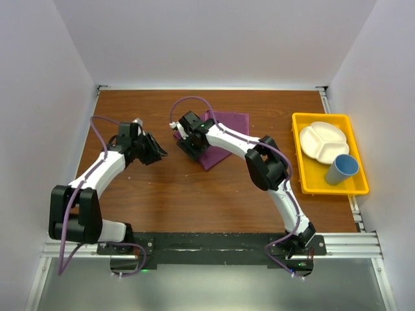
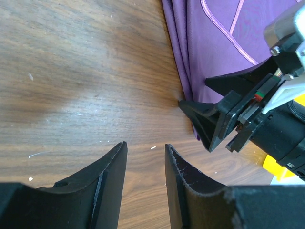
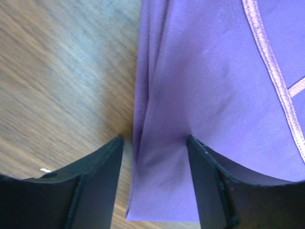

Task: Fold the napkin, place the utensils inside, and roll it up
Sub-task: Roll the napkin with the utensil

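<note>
The plum-purple napkin [image 1: 227, 124] lies folded at the back middle of the wooden table. It also shows in the left wrist view [image 2: 214, 38] and the right wrist view [image 3: 209, 86]. My right gripper [image 1: 185, 144] is open and low over the napkin's left corner. In its wrist view [image 3: 155, 140] the folded edge lies between the jaws, with one finger over bare wood and the other over cloth. My left gripper [image 1: 159, 154] is open and empty over bare wood [image 2: 145, 145], just left of the napkin. The right gripper's fingers [image 2: 205, 119] show ahead of it. The utensils are out of view.
A yellow tray [image 1: 360, 184] stands at the right edge of the table. It holds a white divided plate [image 1: 322, 141] and a blue cup [image 1: 342, 170]. White walls close in the table on the left, back and right.
</note>
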Robot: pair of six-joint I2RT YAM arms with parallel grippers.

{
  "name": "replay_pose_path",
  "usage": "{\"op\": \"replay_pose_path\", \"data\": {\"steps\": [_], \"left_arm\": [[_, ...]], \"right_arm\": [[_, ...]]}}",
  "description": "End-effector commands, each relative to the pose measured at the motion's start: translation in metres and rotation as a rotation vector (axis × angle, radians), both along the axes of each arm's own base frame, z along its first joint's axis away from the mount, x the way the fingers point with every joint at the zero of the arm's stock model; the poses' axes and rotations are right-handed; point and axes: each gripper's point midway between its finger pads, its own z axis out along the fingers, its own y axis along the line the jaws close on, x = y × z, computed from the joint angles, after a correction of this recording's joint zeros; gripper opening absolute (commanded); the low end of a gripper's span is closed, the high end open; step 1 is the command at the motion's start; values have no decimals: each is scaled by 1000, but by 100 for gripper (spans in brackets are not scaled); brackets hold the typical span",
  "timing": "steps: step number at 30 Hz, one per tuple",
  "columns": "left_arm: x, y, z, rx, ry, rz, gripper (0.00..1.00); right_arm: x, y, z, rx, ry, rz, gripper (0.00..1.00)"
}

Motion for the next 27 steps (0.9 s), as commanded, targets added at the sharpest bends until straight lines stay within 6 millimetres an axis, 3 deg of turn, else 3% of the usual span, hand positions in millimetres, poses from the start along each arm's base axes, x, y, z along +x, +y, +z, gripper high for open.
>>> {"op": "replay_pose_path", "data": {"steps": [1,5,9,15,22,27], "left_arm": [[21,-4,18,-44,-65,-3,42],[27,-11,7,-119,-11,-1,43],[35,-24,-5,-207,27,-3,45],[59,-32,-20,-264,56,10,48],[89,-44,-14,-370,22,36,53],[103,-50,-23,-391,42,55,59]], "right_arm": [[-8,-13,-28,-31,63,-13,57],[-15,-18,-40,-46,102,-18,48],[-22,-17,-47,-36,138,-20,33],[-22,-14,-42,-20,144,-26,19],[-26,-5,-36,16,172,-6,6],[-26,1,-31,71,211,-30,0]]}}
